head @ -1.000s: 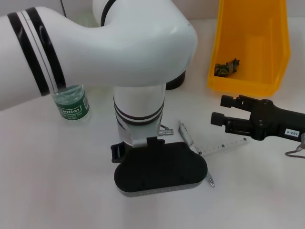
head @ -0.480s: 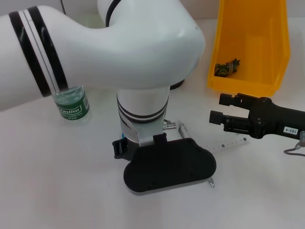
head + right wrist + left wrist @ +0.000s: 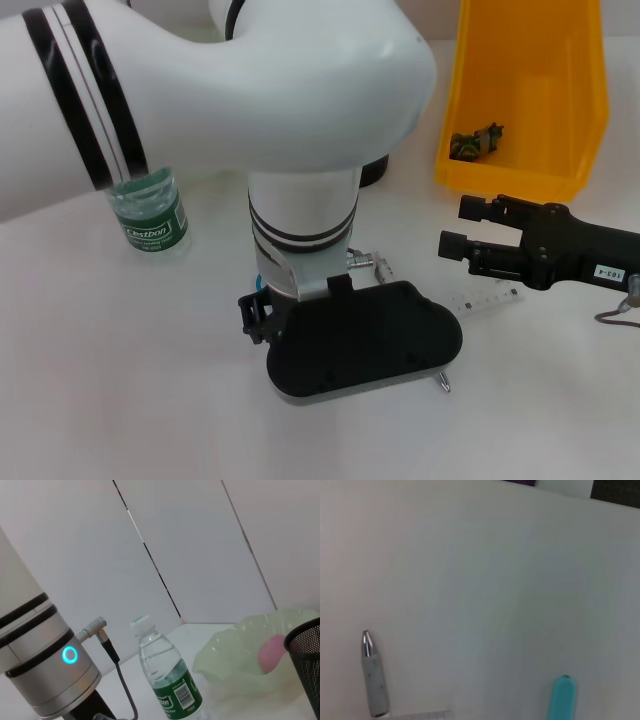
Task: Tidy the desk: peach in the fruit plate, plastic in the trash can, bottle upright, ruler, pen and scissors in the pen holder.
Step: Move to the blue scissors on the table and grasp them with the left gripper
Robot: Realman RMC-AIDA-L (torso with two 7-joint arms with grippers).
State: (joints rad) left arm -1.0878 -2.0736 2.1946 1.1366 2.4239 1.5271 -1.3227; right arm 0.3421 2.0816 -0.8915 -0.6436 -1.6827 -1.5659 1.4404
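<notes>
While the left arm's black wrist housing (image 3: 362, 340) hides its own pincer over the white desk (image 3: 120, 380), the head view shows the right gripper (image 3: 462, 228) with fingers parted, just beside the ruler (image 3: 488, 297) and near the yellow bin (image 3: 525, 90). From the left wrist, a pen tip (image 3: 372, 675) and a teal handle (image 3: 562, 697) lie apart on bare desk. From the right wrist, the bottle (image 3: 167, 677) stands upright beside the green plate (image 3: 240, 655) holding the peach (image 3: 274, 652), against white wall panels.

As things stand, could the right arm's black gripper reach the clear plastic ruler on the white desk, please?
Probably only in part: the right gripper hovers well above the desk beside the clear plastic ruler's free end, but the left arm's black wrist housing covers the rest.
</notes>
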